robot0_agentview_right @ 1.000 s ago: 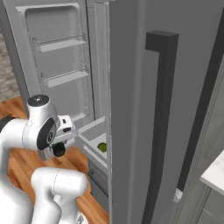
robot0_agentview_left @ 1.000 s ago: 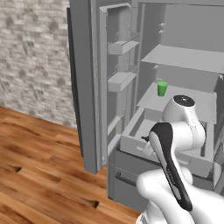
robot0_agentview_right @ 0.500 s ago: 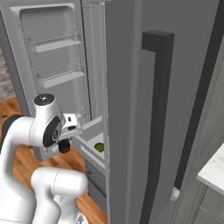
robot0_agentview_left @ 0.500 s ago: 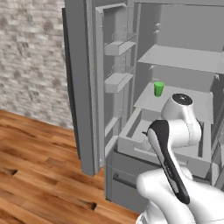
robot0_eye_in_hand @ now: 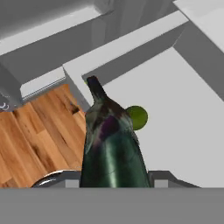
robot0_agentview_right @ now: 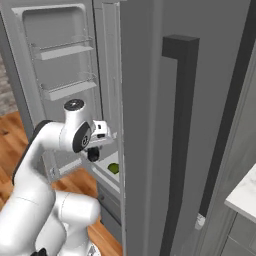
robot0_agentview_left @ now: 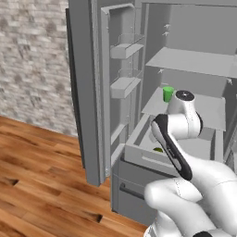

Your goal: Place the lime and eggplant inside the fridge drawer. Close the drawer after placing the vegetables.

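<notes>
The gripper (robot0_eye_in_hand: 114, 183) grasps the eggplant (robot0_eye_in_hand: 111, 148), stem pointing toward 11 o'clock, above the open fridge drawer (robot0_eye_in_hand: 175, 113). The lime (robot0_eye_in_hand: 137, 117) lies on the drawer floor at 1 o'clock of the eggplant.

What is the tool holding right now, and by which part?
The tool holds the eggplant by its thick end, stem pointing away over the fridge drawer.
</notes>
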